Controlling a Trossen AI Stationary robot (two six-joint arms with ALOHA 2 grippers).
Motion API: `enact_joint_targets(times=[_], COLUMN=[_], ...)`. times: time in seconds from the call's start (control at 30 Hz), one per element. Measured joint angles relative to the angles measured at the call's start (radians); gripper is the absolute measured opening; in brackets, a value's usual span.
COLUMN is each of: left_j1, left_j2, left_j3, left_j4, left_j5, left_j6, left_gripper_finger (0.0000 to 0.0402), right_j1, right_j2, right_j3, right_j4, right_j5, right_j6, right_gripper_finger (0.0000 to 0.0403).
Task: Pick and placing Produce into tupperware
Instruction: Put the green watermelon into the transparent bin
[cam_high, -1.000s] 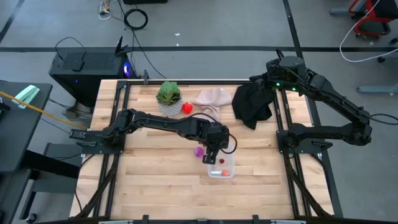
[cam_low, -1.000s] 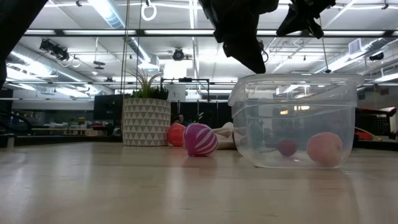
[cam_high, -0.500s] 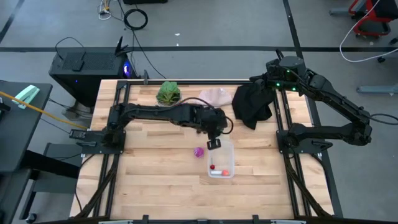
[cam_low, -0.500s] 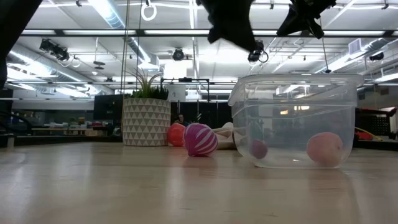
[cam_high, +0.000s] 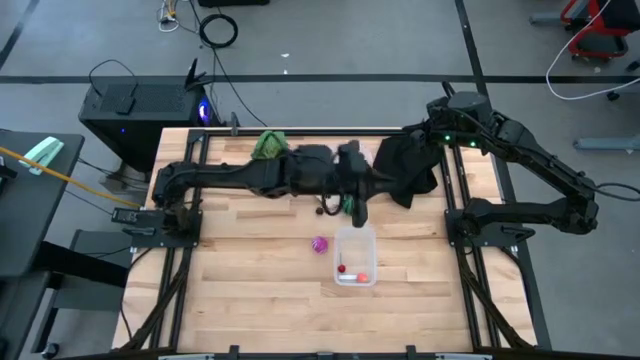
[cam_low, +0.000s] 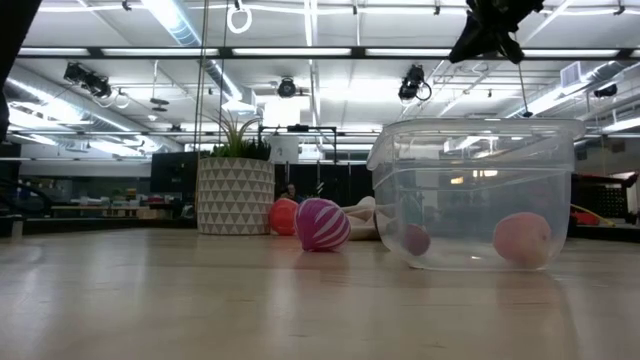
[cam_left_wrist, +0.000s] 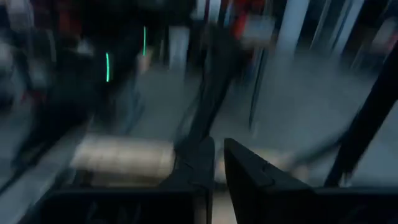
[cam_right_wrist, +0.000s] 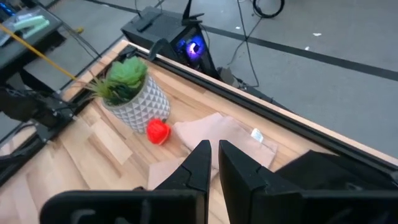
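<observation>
No brand, label or writing can be read anywhere.

The left gripper (cam_high: 358, 205) hangs above the tabletop's middle, just beyond the tupperware's (cam_high: 356, 256) far end, on an arm stretched across from the left edge. Its fingers (cam_left_wrist: 205, 163) stand almost together with only a thin slit between them, and nothing shows in that slit.

The right gripper (cam_right_wrist: 214, 163) is up over the far right corner, above the black cloth (cam_high: 405, 168). Its fingers are clenched nearly shut, holding nothing.

The tupperware sits right of centre, toward the near edge. Inside lie a dark-red piece (cam_high: 342, 268) and an orange one (cam_high: 363, 277), apart from each other. The purple ball (cam_high: 319, 244) rests on bare wood just left of the tupperware, not touching it. A red fruit (cam_right_wrist: 158, 131) lies near the far edge, between the potted plant (cam_right_wrist: 128, 87) and the beige cloth (cam_right_wrist: 217, 138).

Open wood runs along the near edge and across the near part of the left half.
</observation>
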Motion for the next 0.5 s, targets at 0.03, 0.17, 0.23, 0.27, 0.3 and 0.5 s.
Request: enact_joint_targets(times=[0.03,0.17,0.23,0.27,0.3,0.5], left_j1=[-0.002,-0.003,-0.003,0.000,0.002,0.035], left_j2=[-0.008,-0.010,-0.005,0.001,0.006,0.030], left_j3=[0.000,0.000,0.000,0.000,0.001,0.000], left_j4=[0.051,0.381,0.590,0.724,0.851,1.370], left_j5=[0.007,0.057,0.114,0.148,0.181,0.226], left_j6=[-0.017,-0.086,-0.096,-0.096,-0.099,-0.216], left_gripper_finger=[0.0038,0.0031,0.0026,0.0024,0.0020,0.0005], right_j1=[0.000,0.000,0.000,0.000,0.000,0.000], right_j2=[0.000,0.000,0.000,0.000,0.000,0.000], right_j3=[0.000,0.000,0.000,0.000,0.000,0.000], right_j4=[-0.004,-0.020,-0.022,-0.022,-0.022,-0.023], right_j5=[0.001,0.000,0.002,0.004,0.004,0.004], right_j6=[0.000,-0.006,-0.008,-0.008,-0.008,-0.008], right_gripper_finger=[0.0038,0.0038,0.0038,0.0038,0.0038,0.0038])
